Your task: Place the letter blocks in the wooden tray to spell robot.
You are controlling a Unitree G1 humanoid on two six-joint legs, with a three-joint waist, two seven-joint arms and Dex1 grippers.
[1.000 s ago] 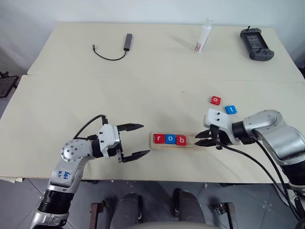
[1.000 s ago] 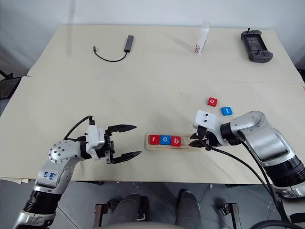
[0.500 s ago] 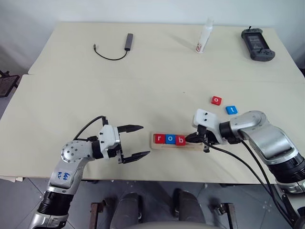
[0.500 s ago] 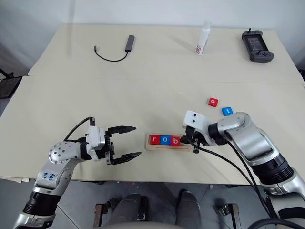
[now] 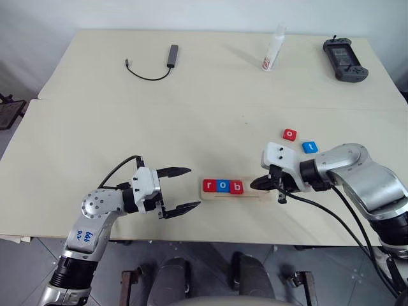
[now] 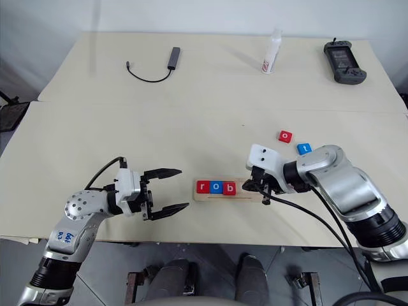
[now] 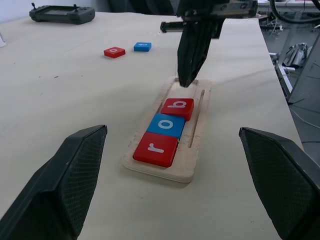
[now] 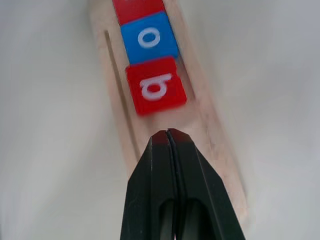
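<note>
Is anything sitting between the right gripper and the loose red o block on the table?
Nothing visible. The right gripper, fingers shut, is at the wooden tray beside the b block; the red o block lies across bare table, with the blue t block beside it.

A pale cream table (image 5: 191, 121) holds a wooden tray (image 5: 233, 189) near its front edge, with a red tile (image 5: 290, 134) and a blue tile (image 5: 309, 146) lying loose to the right. Along the far side lie a black cable with adapter (image 5: 155, 65), a white bottle (image 5: 273, 48) and a dark handheld controller (image 5: 343, 59).
</note>
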